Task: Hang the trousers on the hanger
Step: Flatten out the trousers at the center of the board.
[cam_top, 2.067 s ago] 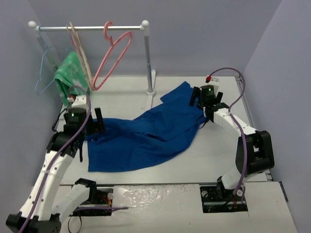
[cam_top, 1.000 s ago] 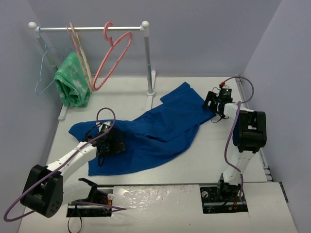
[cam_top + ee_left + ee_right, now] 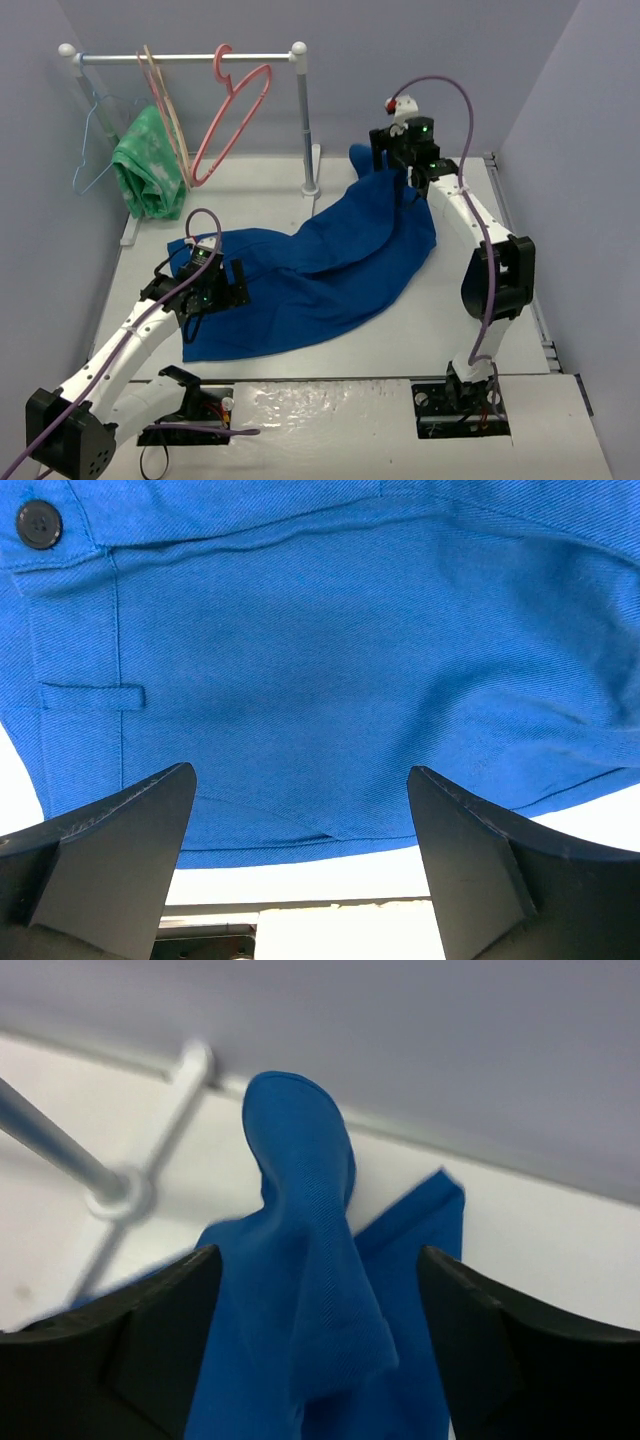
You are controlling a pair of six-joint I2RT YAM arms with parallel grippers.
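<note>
Looking down, you see the trousers (image 3: 330,270) spread on the desk (image 3: 430,320). They are soft blue cloth with a dark round button (image 3: 40,523) and a belt loop (image 3: 92,696) at the top. Your left gripper (image 3: 300,775) hangs over that top part, jaws wide open and holding nothing. Your right gripper (image 3: 320,1255) is up at the far side near the rack post (image 3: 303,120). One trouser leg is loose in the air just beyond its jaws, which stand apart; they do not pinch it. The hanger (image 3: 235,120), pink and thick, hangs on the rail (image 3: 190,57), near a beige hanger (image 3: 165,110), a green cloth (image 3: 145,165) and a thin blue hanger (image 3: 92,140).
</note>
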